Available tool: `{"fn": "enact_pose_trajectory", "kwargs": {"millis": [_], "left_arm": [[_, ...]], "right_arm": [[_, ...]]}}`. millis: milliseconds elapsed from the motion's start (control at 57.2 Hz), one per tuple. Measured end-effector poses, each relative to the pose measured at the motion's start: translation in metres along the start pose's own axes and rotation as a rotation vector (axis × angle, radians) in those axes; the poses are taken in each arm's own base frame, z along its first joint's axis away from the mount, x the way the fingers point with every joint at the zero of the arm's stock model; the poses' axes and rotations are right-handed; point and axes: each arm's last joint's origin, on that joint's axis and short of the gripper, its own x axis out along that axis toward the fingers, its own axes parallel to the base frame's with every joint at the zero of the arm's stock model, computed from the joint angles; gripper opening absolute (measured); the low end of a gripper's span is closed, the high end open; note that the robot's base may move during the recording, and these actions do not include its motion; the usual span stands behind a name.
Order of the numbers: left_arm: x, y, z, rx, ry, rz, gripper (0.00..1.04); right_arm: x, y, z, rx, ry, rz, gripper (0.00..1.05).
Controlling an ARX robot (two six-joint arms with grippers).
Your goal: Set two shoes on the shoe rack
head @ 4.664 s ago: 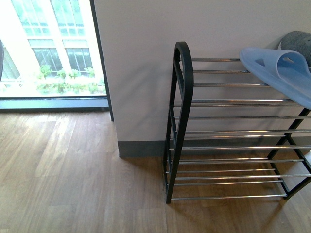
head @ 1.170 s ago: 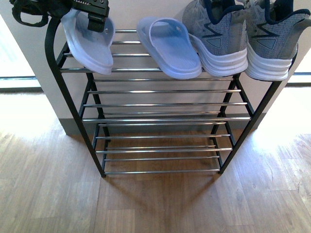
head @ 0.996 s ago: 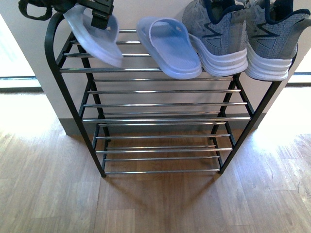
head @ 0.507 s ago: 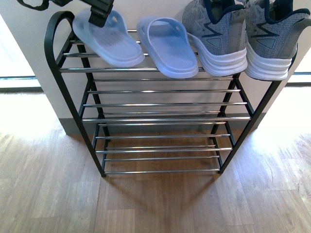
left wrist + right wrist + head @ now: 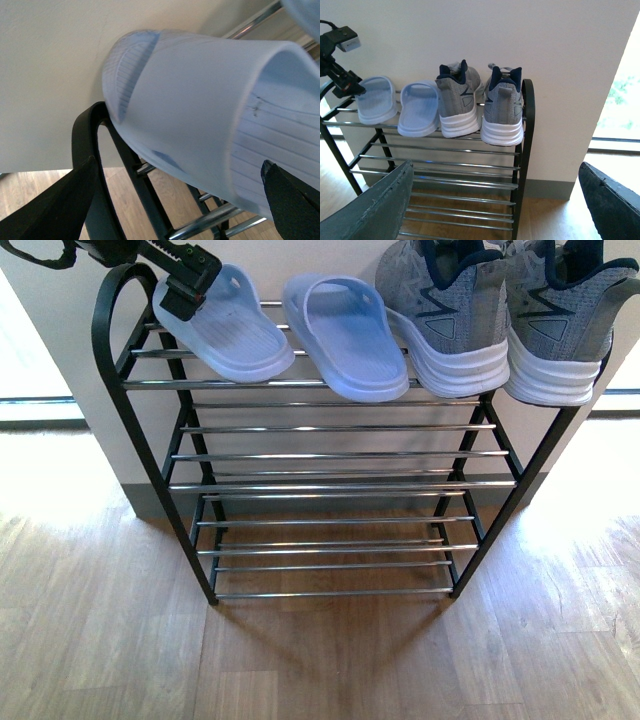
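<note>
Shoe rack (image 5: 330, 455): black uprights, chrome rods, standing on the wood floor (image 5: 100, 640) against the pale wall (image 5: 530, 35). All four shoes sit on its top tier.

From the rack's left upright going right, in my front view:
- Left gripper (image 5: 183, 280) over the rack's left corner. In the left wrist view its dark fingers (image 5: 47, 212) are spread wide to either side of the left slide, not gripping it.
- Left slide (image 5: 232, 328), pale blue, flat on the top rods, toe pointing to the wall, just inside the left upright.
- Right slide (image 5: 345, 335), just beside it, heel overhanging the front rod.
- Left sneaker (image 5: 445, 325), grey knit with white sole, touching the right slide.
- Right sneaker (image 5: 560, 325) at the rack's right end.

Right gripper (image 5: 502, 210): fingers wide apart, holding nothing, well back from the rack. Lower tiers carry no shoes I can see.
</note>
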Motion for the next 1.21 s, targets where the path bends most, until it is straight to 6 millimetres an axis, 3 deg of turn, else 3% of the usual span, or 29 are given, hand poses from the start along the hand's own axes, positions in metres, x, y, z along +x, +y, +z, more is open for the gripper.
{"fn": "enact_pose_trajectory", "kwargs": {"millis": [332,524,664,873,1031,1153,1205], "left_arm": [[-0.04,-0.008,0.001,-0.036,-0.128,0.038,0.95],[-0.093,-0.009,-0.009,-0.135,-0.259,0.231,0.95],[-0.149,-0.022,-0.036,-0.254,-0.338,0.362,0.95],[-0.195,-0.038,-0.081,-0.411,-0.346,0.46,0.95],[-0.216,-0.05,-0.127,-0.579,-0.381,0.513,0.95],[-0.217,-0.051,-0.135,-0.633,-0.399,0.512,0.95],[-0.218,-0.051,-0.14,-0.586,-0.521,0.414,0.85]], "right_arm": [[0.0,0.0,0.0,0.0,0.0,0.0,0.96],[0.0,0.0,0.0,0.0,0.0,0.0,0.96],[0.0,0.0,0.0,0.0,0.0,0.0,0.96],[0.0,0.0,0.0,0.0,0.0,0.0,0.96],[0.0,0.0,0.0,0.0,0.0,0.0,0.96],[0.0,0.0,0.0,0.0,0.0,0.0,0.96],[0.0,0.0,0.0,0.0,0.0,0.0,0.96]]}}
